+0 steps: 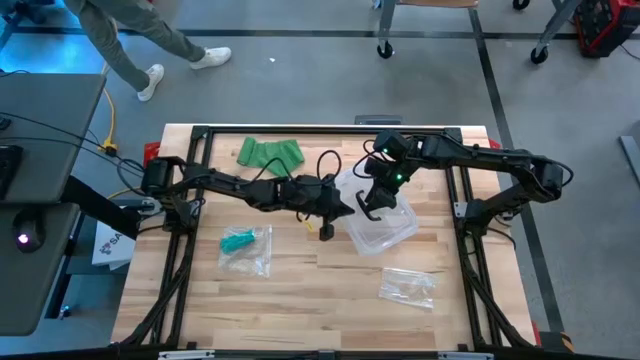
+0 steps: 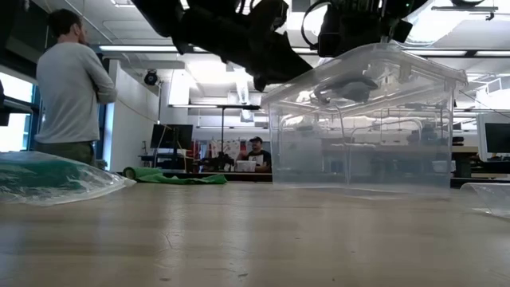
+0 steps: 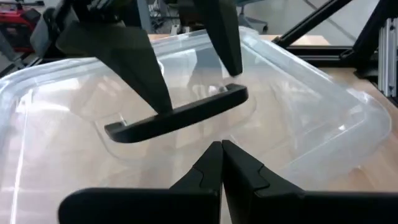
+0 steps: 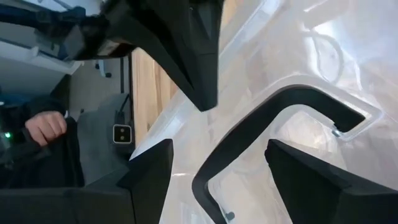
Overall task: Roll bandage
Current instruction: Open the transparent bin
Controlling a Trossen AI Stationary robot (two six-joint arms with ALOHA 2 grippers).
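Bandage, green and crumpled, at the far edge of the table, left of centre, just inside the dark frame rail. Shows in the low view as a low green strip far across the wood. Well apart from both sets of fingers, touched by neither.

Nearer the front and to the left, plastic bag with something teal inside, flat on the wood, with bare table all around it.

Left gripper near the table's middle, reaching in from the left side, fingers pressed together on nothing, tips pointing at the near rim of the clear lidded container. Hangs just beside the right gripper, so little room between the two.

Container sits right of centre, turned at an angle to the table's edges, with a dark lid handle on top.

Right gripper above that lid, reaching in from the right, fingers spread wide, one on either side of the handle, not clamped on it. Cannot tell whether one finger touches the handle.

Farther right and toward the front, clear bag lying flat. Open wood across the whole front strip of the table, and between the container and the right frame rail.
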